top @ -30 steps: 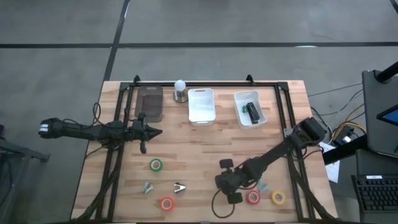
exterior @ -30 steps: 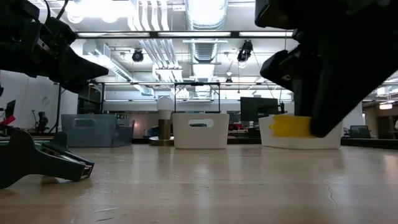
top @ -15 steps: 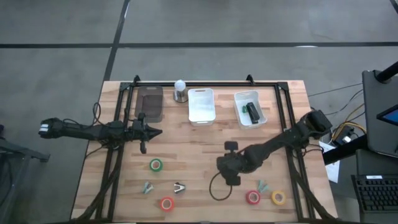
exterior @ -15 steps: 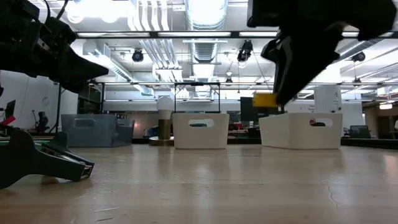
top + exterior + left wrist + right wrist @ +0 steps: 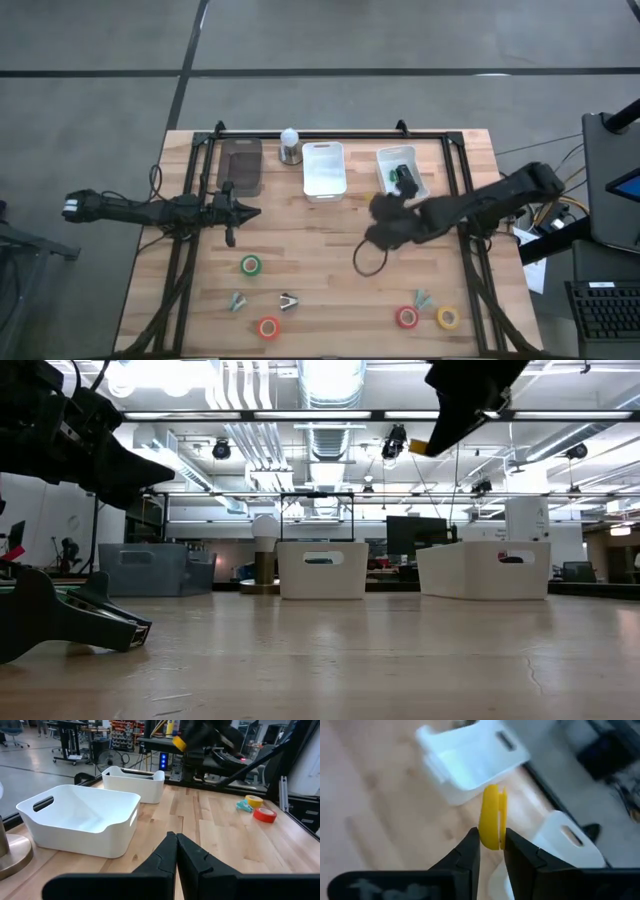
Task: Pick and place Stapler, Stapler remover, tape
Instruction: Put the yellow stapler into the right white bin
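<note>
1. As the high view shows, the right gripper hangs above the table between the middle white bin and the right white bin, toward the far edge. What it carries cannot be made out from above.
2. The right wrist view supplies that detail: the right fingers pinch a small yellow stapler.
3. The low view shows the same yellow piece raised well above the bins, near the ceiling line of that picture.
4. The left gripper waits near the left edge, in front of the dark bin. In the left wrist view its fingers are pressed together with nothing between them.
5. Tape on the table, per the high view:
   - green roll, left of centre;
   - red roll, at the near edge;
   - second red roll and a yellow roll, just beside each other near the near right corner.
6. A dark stapler lies in the right white bin.
7. The low view shows a lamp standing between the dark bin and the middle white bin.
</note>
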{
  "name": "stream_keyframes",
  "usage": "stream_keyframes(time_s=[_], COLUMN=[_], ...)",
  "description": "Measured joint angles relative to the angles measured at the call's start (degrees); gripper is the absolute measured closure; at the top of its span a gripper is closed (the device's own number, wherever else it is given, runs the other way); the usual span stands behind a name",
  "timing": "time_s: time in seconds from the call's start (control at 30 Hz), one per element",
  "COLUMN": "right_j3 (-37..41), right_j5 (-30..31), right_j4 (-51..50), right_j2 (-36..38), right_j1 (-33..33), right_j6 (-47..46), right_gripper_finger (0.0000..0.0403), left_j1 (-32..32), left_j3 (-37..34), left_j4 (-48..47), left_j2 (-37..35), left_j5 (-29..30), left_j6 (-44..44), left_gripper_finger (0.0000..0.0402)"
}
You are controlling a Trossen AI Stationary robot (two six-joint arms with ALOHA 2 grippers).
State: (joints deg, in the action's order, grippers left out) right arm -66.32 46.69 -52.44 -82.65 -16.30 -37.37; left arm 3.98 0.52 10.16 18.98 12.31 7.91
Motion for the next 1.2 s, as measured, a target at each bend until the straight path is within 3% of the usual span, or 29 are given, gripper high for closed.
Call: stream_keyframes(time_s=[0.23,0.6,1.2], right_j3=[5.63,14.66,21.46], right_j5=[-2.17,-16.14,-23.26], right_j4=[-0.04,2.86,10.24], right_j2=[7.76,10.21,5.78], right_j1=[10.16,27.97,32.01], right_j6=[-10.97,-5.24,-3.10], right_gripper_finger=[0.0327,0.0332,0.0330], left_j1=[-0.01,-0.01,0.00], left_j3=[0.01,0.01,0.00], left_j4=[-0.08,-0.01,0.08], left_j2=[0.00,0.00,0.02], left_j5=[0.01,0.01,0.00], left_j6=[0.01,0.01,0.01], left_gripper_finger=[0.0390,0.0390,0.0390])
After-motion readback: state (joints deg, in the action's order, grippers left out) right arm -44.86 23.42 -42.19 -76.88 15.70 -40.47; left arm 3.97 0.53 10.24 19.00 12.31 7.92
